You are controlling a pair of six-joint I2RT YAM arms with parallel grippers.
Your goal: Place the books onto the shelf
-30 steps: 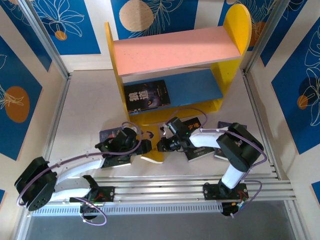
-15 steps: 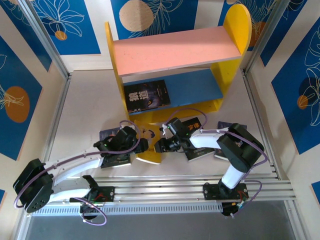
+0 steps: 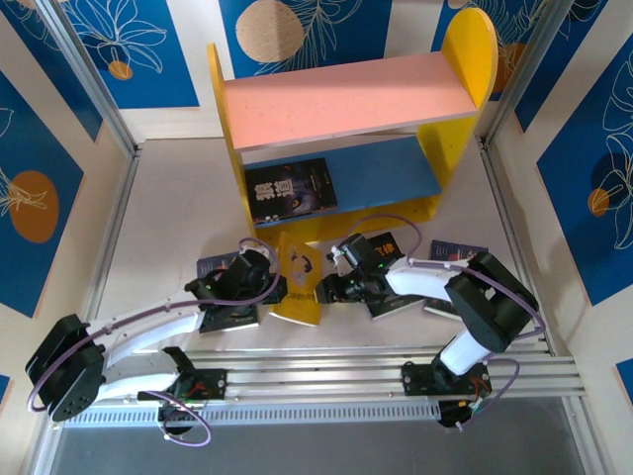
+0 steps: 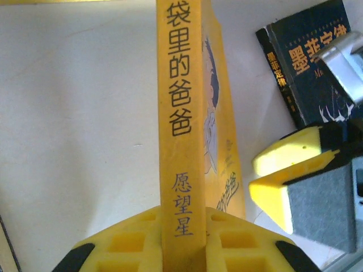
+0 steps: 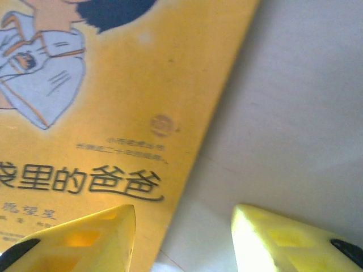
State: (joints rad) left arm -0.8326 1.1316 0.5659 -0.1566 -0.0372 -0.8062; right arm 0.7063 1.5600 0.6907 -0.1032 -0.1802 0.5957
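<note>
Looking from above, the left gripper (image 3: 280, 294) clamps the yellow book (image 3: 297, 279) on edge on the table (image 3: 168, 218), in front of the shelf (image 3: 346, 99). The right gripper (image 3: 324, 290) sits just beside it. A wolf book (image 3: 290, 190) lies on the blue board (image 3: 396, 168).

Left wrist: fingers (image 4: 238, 243) pinch the yellow spine, with an antler book (image 4: 317, 62) beyond.

Right wrist: its jaws stand apart over the cover's edge, holding nothing.

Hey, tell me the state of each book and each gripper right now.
yellow book: clamped at its spine by the left gripper.
wolf book: lying flat on the blue board.
antler book: flat on the table.
left gripper: shut on the yellow book.
right gripper: open, at the yellow book's edge.
</note>
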